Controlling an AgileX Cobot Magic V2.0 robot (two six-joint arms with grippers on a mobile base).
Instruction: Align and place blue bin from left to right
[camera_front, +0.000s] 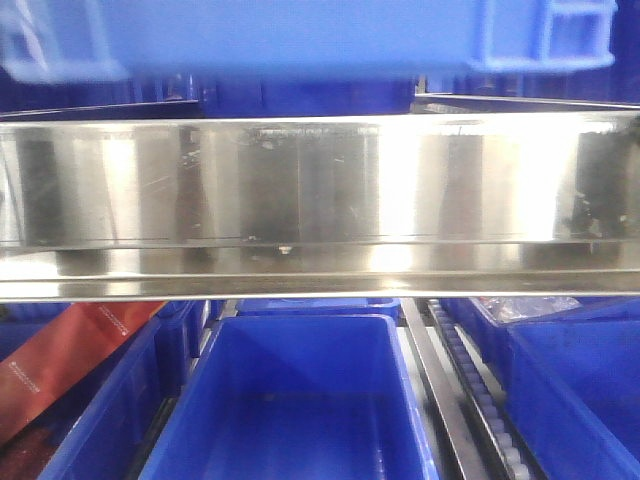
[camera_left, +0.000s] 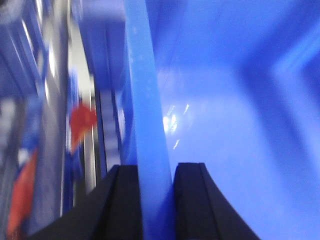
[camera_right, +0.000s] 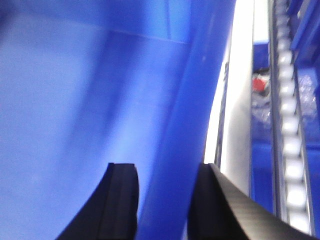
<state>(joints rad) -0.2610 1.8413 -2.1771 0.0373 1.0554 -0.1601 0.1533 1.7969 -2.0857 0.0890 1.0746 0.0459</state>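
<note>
Blue bin (camera_front: 300, 35), held above the steel shelf rail (camera_front: 320, 190) in the front view; blurred, with only its underside and lower wall visible at the top of the frame. Left wrist view: the left gripper (camera_left: 156, 200) is clamped on the bin's side wall (camera_left: 147, 125), one black finger (camera_left: 120, 200) outside and one inside; the bin's interior beside the wall looks bare. Right wrist view: the right gripper (camera_right: 165, 200) likewise pinches the opposite wall (camera_right: 185, 150) between its two fingers; again no contents can be seen.

Below the rail, front view only: a deeper-blue bin (camera_front: 295, 400), empty, directly under the rail's centre; to its left a bin holding a red carton (camera_front: 70, 360) whose small white print is unreadable; to its right a roller track (camera_front: 480, 400) and another bin (camera_front: 580, 390) containing clear plastic wrapping (camera_front: 525, 308). The right wrist view alone shows the white rollers (camera_right: 292, 140) close up, with a small red object (camera_right: 259, 84) beyond them, too blurred to identify.
</note>
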